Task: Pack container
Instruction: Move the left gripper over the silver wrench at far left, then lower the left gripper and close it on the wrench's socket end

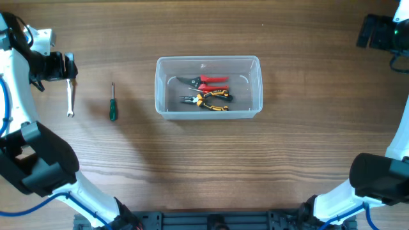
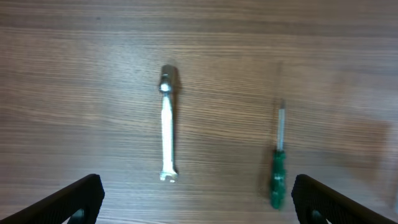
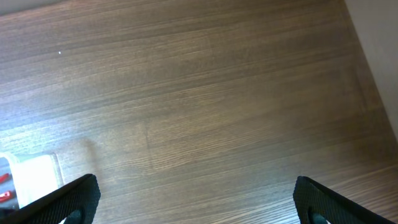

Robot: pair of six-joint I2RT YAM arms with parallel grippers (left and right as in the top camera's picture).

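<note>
The container [image 1: 208,59] sits a little above the middle of the overhead frame, long side running left to right on the wooden counter [image 1: 211,166]. Inside it lie two tools, close together: red-handled cutters [image 1: 208,81] toward the upper wall and yellow-and-black pliers [image 1: 208,99] just below them, both with their jaws pointing to the left of the frame.

Out on the counter to the left of the container lies a green-handled screwdriver [image 1: 113,102], shaft toward the top of the frame, handle toward the bottom. It lies between the container and a silver wrench [image 1: 70,99], which lies farther left and roughly parallel to it. The two are apart, not touching.

My left pincer [image 2: 199,199] hangs at the left edge of the overhead frame, just above the wrench's upper end. Its fingers are spread wide and grip nothing. In my left wrist view the wrench lies in the middle between them and the screwdriver is off to the right.

My right pincer [image 3: 196,199] is at the upper right corner of the overhead frame, well apart from the container, also spread wide with no hold on anything. In its wrist view only a corner of the container shows, at the lower left.
</note>
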